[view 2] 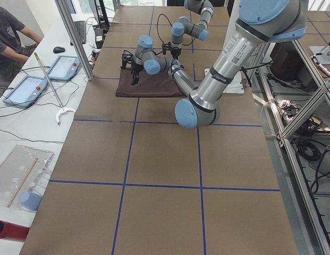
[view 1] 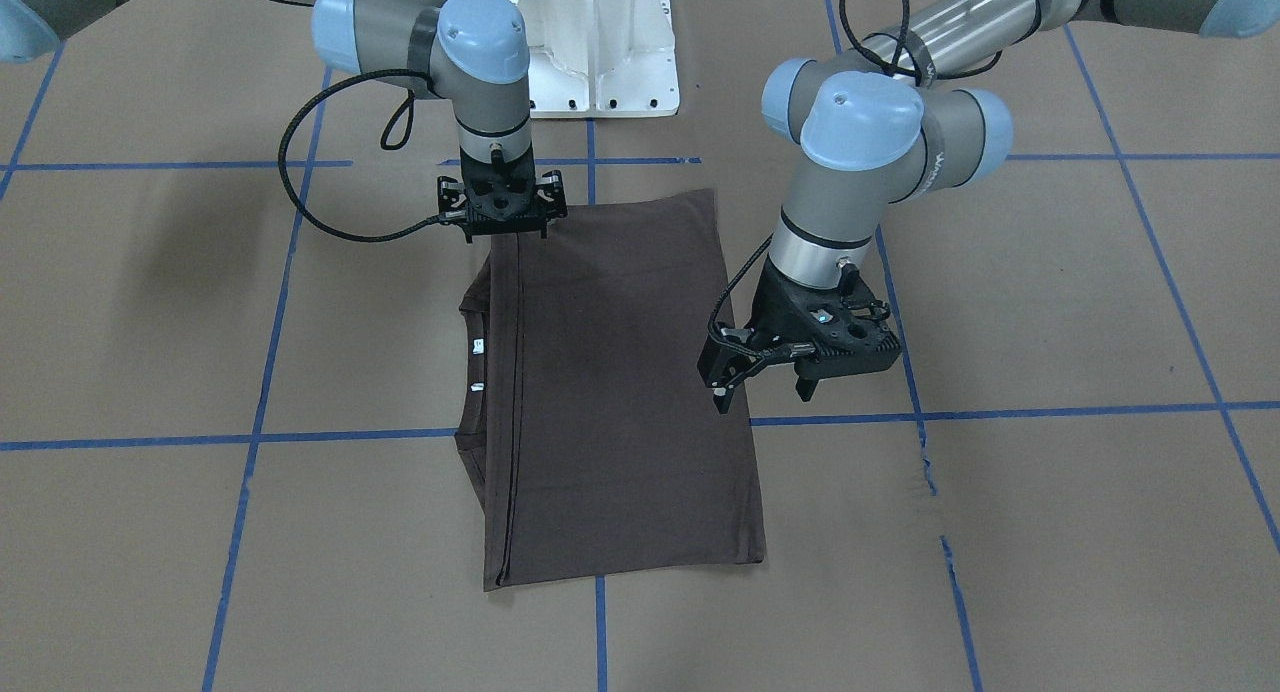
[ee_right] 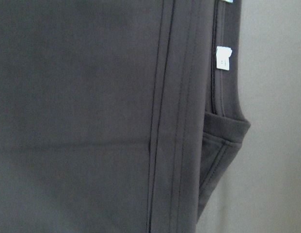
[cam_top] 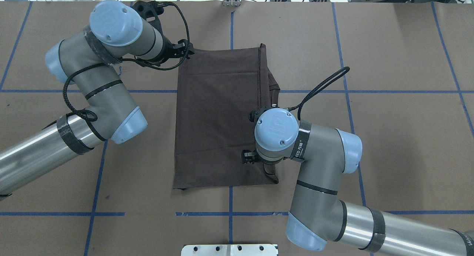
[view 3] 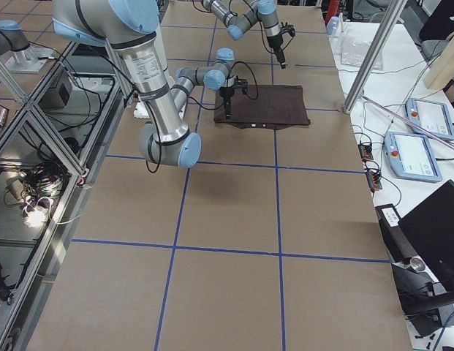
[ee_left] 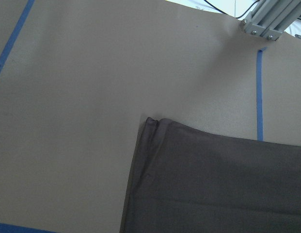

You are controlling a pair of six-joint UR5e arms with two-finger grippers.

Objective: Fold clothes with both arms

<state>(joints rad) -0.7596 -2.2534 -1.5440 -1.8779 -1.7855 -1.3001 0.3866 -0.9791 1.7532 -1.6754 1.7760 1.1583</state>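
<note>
Currently, folded T-shirt [view 1: 620,372] lies flat on table [view 1: 1050,532].

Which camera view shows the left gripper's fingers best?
The exterior front-facing view: the left gripper shows whole, both fingers apart. The overhead view hides most of it behind the arm's wrist. The side views show it small. Its wrist camera shows only a corner of the T-shirt and the table.
</note>
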